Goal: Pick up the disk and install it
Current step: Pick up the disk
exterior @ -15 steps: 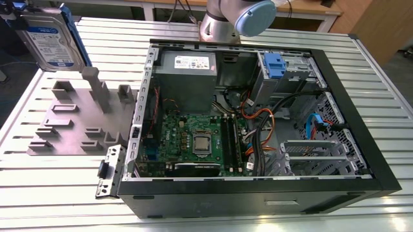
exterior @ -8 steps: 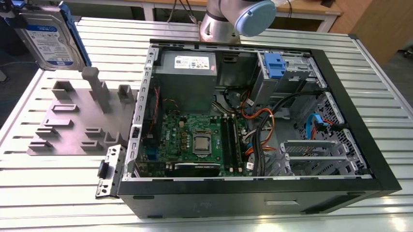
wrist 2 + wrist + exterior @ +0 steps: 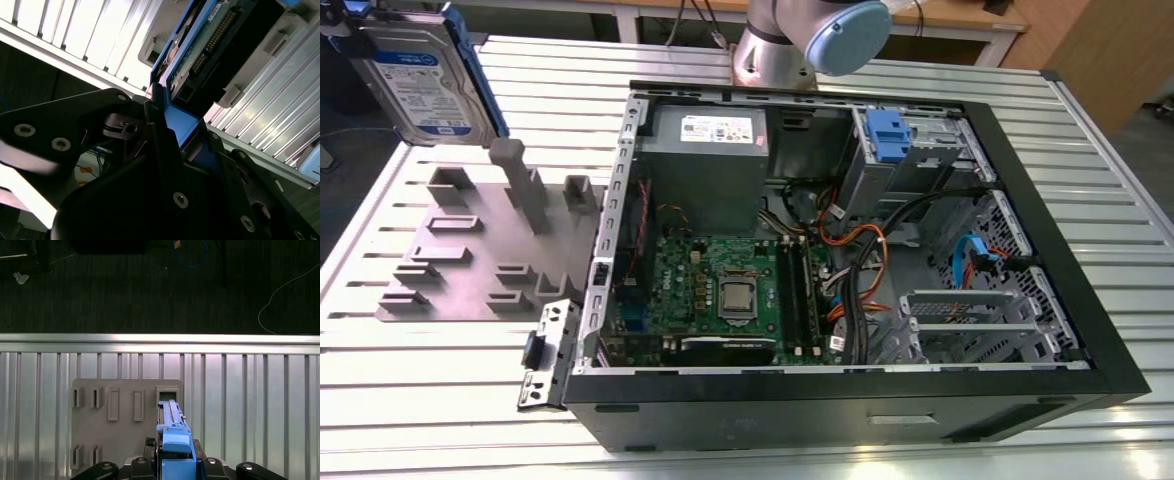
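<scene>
One step looks done: the disk [image 3: 420,75] is up in the air, over the grey holder [image 3: 467,270] and well apart from the computer case [image 3: 854,390]. The claw [image 3: 177,131] seems to pinch its blue side rail. Putting it into the case is not done yet.

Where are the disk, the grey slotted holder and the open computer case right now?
disk [image 3: 416,70], exterior view, on its white-and-blue label.
grey slotted holder [image 3: 474,245], exterior view, on its flat base.
computer case [image 3: 787,410], exterior view, on its black near wall.
</scene>
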### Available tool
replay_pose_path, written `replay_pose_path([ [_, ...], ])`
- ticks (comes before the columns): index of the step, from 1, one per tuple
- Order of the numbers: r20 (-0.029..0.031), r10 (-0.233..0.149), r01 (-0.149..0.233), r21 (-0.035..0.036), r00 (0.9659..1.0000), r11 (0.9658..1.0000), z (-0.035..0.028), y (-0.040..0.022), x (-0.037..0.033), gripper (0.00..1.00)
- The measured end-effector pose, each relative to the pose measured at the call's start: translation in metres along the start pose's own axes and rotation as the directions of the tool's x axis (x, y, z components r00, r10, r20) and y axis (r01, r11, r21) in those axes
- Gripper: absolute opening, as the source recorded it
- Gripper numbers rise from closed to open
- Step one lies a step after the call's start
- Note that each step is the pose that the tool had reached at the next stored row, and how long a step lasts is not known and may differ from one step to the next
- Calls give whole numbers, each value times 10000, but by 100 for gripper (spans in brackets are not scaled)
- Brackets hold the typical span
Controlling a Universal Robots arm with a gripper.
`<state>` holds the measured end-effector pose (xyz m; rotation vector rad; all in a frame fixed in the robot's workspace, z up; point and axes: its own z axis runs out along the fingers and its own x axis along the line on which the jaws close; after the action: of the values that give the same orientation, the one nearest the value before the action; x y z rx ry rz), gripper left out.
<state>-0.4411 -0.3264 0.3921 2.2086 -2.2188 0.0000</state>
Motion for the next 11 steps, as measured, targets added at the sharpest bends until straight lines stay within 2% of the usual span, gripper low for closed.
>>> replay_pose_path([
  [4, -1, 0, 0, -1, 10000, 10000, -23, 0, 0, 36],
  [11, 0, 0, 0, 0, 10000, 10000, -101, 0, 1, 36],
])
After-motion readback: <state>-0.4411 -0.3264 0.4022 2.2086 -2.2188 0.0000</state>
